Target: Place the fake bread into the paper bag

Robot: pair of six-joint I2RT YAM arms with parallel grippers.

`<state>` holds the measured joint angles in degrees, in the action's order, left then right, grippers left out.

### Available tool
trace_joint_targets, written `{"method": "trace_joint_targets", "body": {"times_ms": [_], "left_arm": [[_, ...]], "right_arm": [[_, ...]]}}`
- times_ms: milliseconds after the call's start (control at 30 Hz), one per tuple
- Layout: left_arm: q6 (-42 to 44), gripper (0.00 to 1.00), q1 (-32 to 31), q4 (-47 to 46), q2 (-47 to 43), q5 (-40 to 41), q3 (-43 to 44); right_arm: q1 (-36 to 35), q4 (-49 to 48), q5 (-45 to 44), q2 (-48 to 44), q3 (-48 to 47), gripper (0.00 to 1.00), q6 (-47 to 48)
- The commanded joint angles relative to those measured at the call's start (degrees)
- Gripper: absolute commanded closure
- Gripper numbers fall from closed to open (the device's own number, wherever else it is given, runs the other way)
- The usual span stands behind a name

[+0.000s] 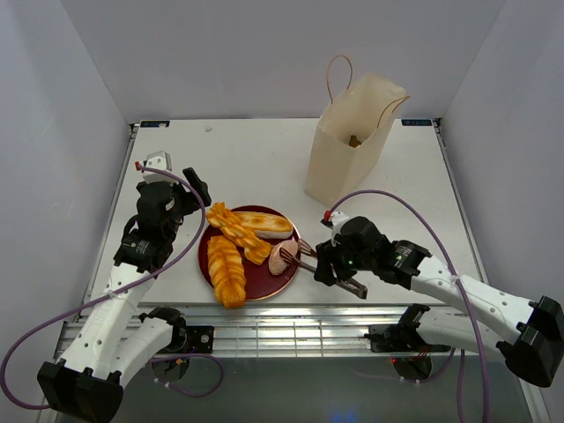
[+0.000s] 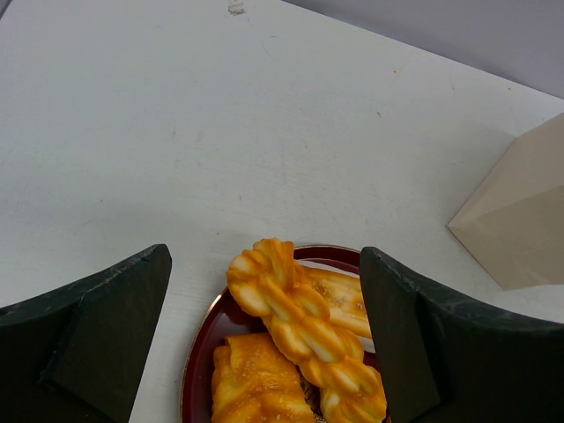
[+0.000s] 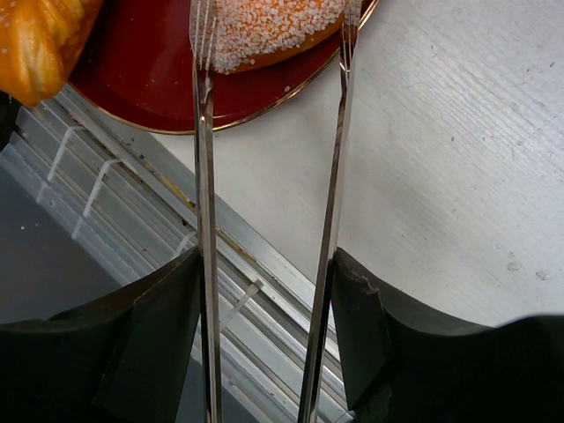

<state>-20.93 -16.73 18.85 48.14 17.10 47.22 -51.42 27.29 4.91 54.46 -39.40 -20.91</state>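
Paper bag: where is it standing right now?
In the top view, the paper bag stands upright on the far right part of the table, beyond the red plate of pastries.

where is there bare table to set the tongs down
Bare table lies left of the paper bag, behind the plate, and right of the bag. Crowded: the plate's right rim, where the right end effector holds tongs beside fake bread.
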Motion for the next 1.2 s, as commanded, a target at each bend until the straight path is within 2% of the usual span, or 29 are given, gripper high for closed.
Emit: {"method": "trace_joint_targets", "body": {"times_ms": [0, 700, 1167], "left_arm": [[0.10, 0.02, -0.32, -0.66, -1.12, -0.75, -0.11], [0.01, 0.02, -0.32, -0.66, -1.38, -1.28, -0.20], [-0.08, 0.02, -0.41, -0.75, -1.56, -1.63, -0.20]], "right_arm": [[-1.05, -0.92, -3.15, 1.09, -1.73, 0.37, -2.38], [-3.78, -5.75, -2.63, 3.20, -2.35, 0.37, -7.83], [-3.95, -4.88, -2.88, 6.71, -4.37, 0.36, -8.62]]}}
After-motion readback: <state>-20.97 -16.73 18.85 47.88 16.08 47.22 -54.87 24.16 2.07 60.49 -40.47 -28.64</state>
